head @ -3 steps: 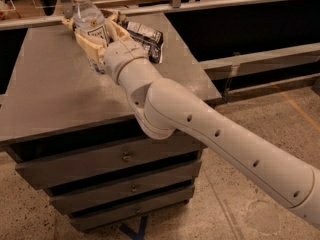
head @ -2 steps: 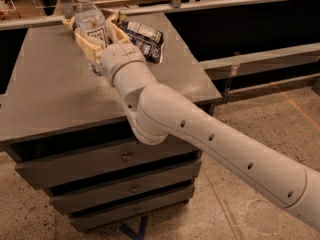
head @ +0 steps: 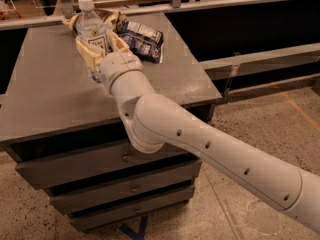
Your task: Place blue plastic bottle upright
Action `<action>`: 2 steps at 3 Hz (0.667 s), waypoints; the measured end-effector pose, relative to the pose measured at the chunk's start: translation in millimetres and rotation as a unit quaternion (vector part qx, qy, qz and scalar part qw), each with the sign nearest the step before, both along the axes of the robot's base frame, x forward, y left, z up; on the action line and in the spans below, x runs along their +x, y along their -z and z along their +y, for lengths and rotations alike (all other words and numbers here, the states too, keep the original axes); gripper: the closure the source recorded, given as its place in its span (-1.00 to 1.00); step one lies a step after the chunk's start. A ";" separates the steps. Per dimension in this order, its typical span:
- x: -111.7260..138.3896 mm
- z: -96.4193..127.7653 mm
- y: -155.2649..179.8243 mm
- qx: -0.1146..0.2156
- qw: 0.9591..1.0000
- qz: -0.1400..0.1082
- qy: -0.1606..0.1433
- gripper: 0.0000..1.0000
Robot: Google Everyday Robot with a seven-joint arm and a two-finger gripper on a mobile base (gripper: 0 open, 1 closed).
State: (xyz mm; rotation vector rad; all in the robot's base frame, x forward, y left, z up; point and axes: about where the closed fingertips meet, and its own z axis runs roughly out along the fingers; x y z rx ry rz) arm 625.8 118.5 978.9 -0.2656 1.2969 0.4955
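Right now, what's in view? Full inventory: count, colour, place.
blue plastic bottle: 1, clear bluish with a white cap, upright at the back left of the cabinet top
brown snack bag: 1, brown, just behind the bottle, partly hidden
dark blue snack bag: 1, dark blue, lying at the back of the top, right of the bottle
cabinet: 1, grey, flat top with three drawers in front
floor: speckled beige, around the cabinet
arm: 1, white, reaching in from the lower right across the cabinet's front edge
gripper: 1, beige, around the bottle
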 end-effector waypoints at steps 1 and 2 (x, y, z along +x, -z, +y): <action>-3.4 -0.3 7.1 -0.011 1.000 -0.011 -0.002 1.00; -4.9 0.4 11.2 -0.022 1.000 -0.019 -0.007 1.00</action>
